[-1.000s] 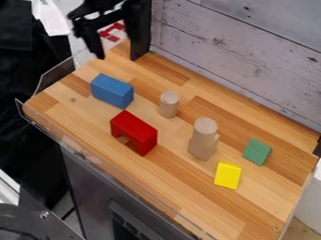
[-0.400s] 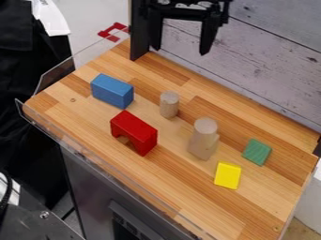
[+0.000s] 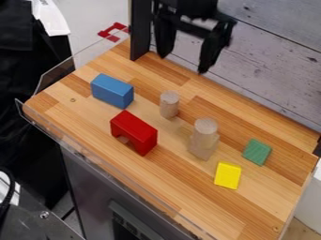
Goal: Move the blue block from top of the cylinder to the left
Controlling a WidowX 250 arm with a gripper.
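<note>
My gripper (image 3: 183,63) hangs open over the back of the wooden top, its two fingers wide apart with nothing between them. The blue block (image 3: 112,90) lies on the wood at the left, touching no cylinder. To its right a short pale cylinder (image 3: 169,104) stands upright on the wood. A taller pale cylinder (image 3: 205,133) stands farther right and nearer the front, on top of another pale wooden piece. The gripper is above and behind both cylinders, to the right of the blue block.
A red arch block (image 3: 134,132) sits in front of the blue block. Toward the right lie a yellow block (image 3: 227,175) and a green block (image 3: 256,152). A whitewashed plank wall (image 3: 270,61) bounds the back, and a clear rim (image 3: 94,161) runs along the front edge.
The gripper has moved right from the upper left corner to above the back of the wooden top, and turned a good way. The blocks and cylinders have stayed put.
</note>
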